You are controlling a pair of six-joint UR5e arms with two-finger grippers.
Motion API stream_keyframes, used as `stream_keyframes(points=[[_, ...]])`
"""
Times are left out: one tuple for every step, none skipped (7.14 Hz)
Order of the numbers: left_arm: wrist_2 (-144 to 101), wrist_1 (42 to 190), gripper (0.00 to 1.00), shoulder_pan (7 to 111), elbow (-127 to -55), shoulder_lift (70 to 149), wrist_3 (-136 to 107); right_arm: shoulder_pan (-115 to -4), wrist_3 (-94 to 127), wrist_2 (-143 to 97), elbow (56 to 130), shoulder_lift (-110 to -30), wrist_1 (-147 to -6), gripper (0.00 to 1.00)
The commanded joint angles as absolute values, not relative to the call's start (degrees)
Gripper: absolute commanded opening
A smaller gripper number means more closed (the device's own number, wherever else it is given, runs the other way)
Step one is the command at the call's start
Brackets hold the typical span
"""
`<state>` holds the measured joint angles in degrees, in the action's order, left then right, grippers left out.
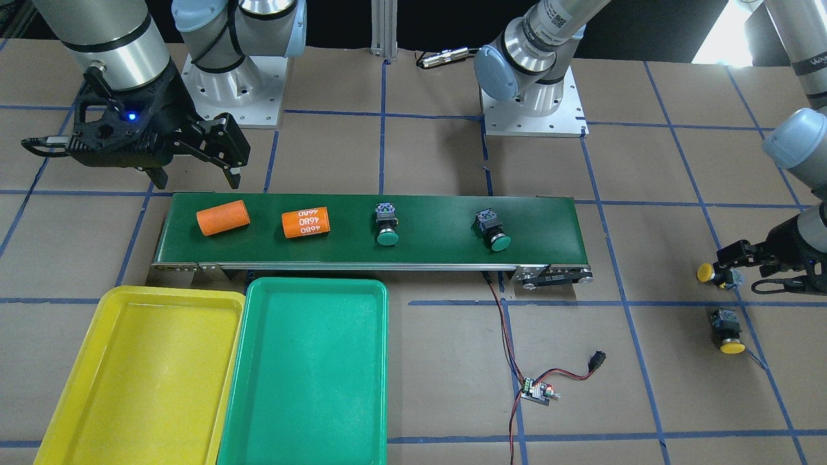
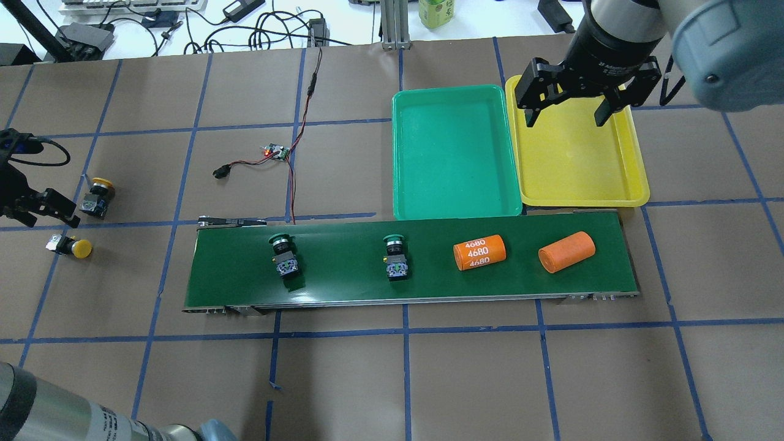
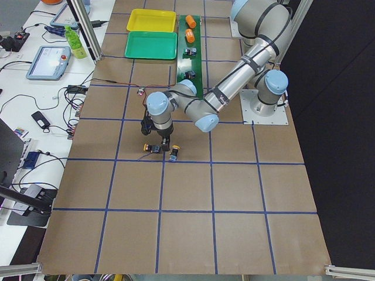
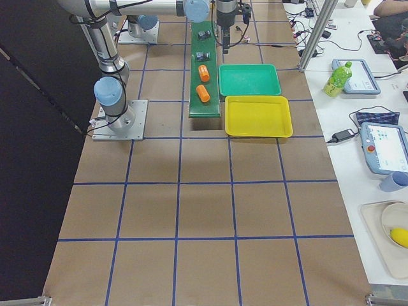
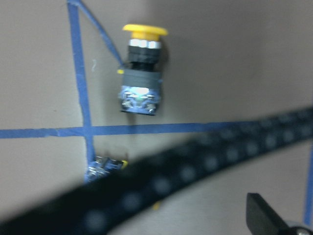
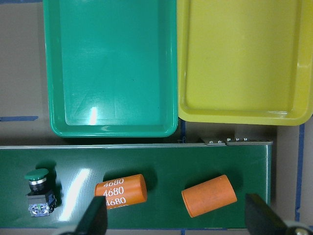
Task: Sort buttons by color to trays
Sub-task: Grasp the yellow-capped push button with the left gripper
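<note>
"Since we go for yellow next, which one do we reach for?"

"Our left claw (image 2: pixel 44 211) hangs open above the far left end of the desk (image 2: pixel 478 367). The near yellow button (image 2: pixel 70 246) sits almost under it — the far yellow button (image 2: pixel 97 197) lies just beyond, further from our base."

"And their long axes?"

"The near one lies along the desk, cap toward the conveyor belt (image 2: pixel 343 272). The far one points its cap away from us. Our fingers seem to close along the desk too, so we would likely turn the wrist for the near one."

"Our right claw (image 2: pixel 566 113)?"

"Open, raised at the belt's other end by the yellow tray (image 2: pixel 582 171) — well apart from both buttons."
</note>
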<state>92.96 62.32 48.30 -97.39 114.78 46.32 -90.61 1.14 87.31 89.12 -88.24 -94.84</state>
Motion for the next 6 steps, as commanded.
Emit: stream_keyframes(points=[[92.9, 60.7, 1.0, 46.8, -97.4, 117.0, 50.5, -90.5, 1.1, 87.4, 89.2, -88.2, -94.8, 1.0], [92.9, 60.4, 1.0, 46.7, -97.4, 117.7, 52.2, -90.5, 1.1, 87.4, 89.1, -88.2, -94.8, 1.0], [92.9, 60.0, 1.0, 46.7, -97.3, 118.3, 52.3, -90.5, 1.1, 87.4, 89.1, -88.2, -94.8, 1.0], [92.6, 60.0, 1.0, 46.7, -97.3, 118.3, 52.6, -90.5, 1.1, 87.4, 89.1, -88.2, -94.8, 1.0], [91.4, 60.1, 1.0, 46.7, -97.4, 118.4, 52.5, -90.5, 1.1, 87.4, 89.1, -88.2, -94.8, 1.0], [91.4, 60.7, 1.0, 46.7, -97.5, 118.5, 52.1, -90.5, 1.1, 87.4, 89.1, -88.2, -94.8, 1.0]])
